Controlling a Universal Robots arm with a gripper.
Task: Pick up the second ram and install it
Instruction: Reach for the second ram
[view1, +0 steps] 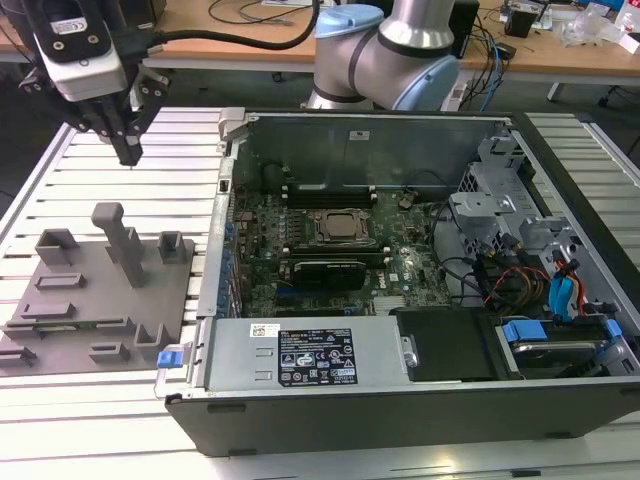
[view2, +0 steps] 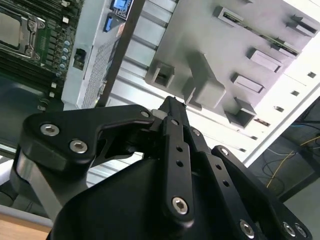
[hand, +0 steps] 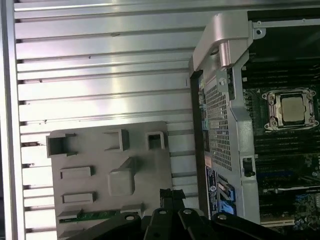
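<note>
Currently the gripper (view1: 128, 152), pinched shut and empty, is hung above the grey tray (view1: 105, 295), where the second ram (hand: 97, 215) is slotted along one edge. If it is lowered unopened, the thin board could be struck rather than grasped.

The black gripper (view2: 172, 102), fingers pressed together with nothing between them, hangs above an edge of the grey holder plate (view2: 200, 30). The plate lies on the slatted aluminium table (view2: 142, 50) beside the open computer case (view2: 87, 60), whose processor socket (view2: 12, 30) is visible.
</note>
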